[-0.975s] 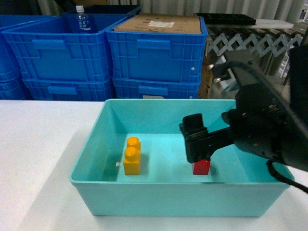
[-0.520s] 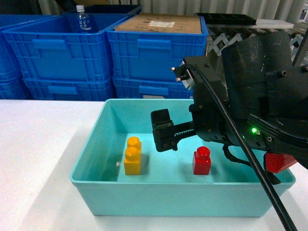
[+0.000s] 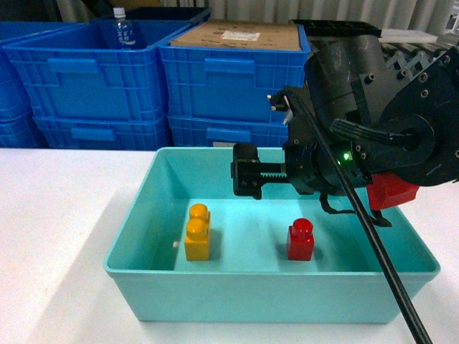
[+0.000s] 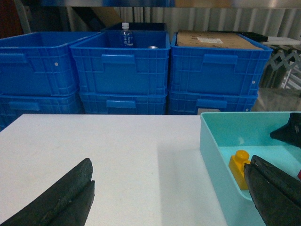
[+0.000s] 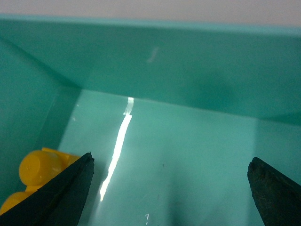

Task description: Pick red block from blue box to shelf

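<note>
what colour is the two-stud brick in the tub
Yellow: the glossy two-stud plastic brick in the shallow turquoise plastic tub shows best in the head view.

text: none legible | water bottle: label print too blurred (script unclear) | cardboard box: white sticker, print too small to read

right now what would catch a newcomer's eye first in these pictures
The bulky black right arm, its tool open and empty, hanging over the blue box in the middle of the head view. Below it, the red block stands on the box floor, right of a yellow brick. Dark blue crates are stacked behind the white table.
</note>
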`<state>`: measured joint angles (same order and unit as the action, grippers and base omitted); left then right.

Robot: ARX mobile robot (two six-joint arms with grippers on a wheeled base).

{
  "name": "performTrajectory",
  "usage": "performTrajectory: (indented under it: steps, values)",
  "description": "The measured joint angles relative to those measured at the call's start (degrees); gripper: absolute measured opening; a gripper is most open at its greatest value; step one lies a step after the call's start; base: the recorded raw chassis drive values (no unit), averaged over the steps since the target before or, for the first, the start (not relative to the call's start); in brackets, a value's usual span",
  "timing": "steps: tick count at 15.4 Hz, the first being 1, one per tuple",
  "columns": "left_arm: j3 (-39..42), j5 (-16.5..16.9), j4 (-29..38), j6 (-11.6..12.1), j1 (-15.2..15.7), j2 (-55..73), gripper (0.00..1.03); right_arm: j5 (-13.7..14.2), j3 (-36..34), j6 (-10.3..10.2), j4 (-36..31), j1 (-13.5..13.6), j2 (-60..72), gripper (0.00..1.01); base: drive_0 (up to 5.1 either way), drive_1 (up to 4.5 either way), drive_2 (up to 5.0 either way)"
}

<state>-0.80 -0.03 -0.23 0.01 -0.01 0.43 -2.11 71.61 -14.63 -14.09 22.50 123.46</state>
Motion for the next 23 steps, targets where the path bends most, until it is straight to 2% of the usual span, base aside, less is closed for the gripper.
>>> performTrajectory:
  steps: [1,4,7,11,17,23]
  values:
    - [0.0,0.0,0.0,0.0,0.0,0.0,0.98,0.2,0.28,-1.29,1.73,0.04,0.79,0.98,0.0,0.0,0.0]
    - [0.0,0.0,0.02,0.0,0.0,0.0,0.98,3.48,0.37,-2.82,3.06,0.37,2.05,0.98,0.0,0.0,0.0]
    - [0.0,0.0,0.0,0.0,0.0,0.0,0.98,4.9,0.37,-5.05,5.86,0.44,2.21,0.98,0.0,0.0,0.0]
    - [0.0,0.0,0.0,0.0,0.0,0.0,0.98,7.85,-0.79,-5.35,6.45,0.94,2.19,0.98,0.0,0.0,0.0]
    - [0.0,0.0,0.0,0.0,0.0,0.0,0.98,8.55,-1.16,-6.84,7.72,2.43,2.95,0.98,0.0,0.0,0.0]
    - [0.0,0.0,0.02,0.0,0.0,0.0,0.98,10.34,-1.75,-6.75,6.64,2.91,5.16,0.98,0.0,0.0,0.0]
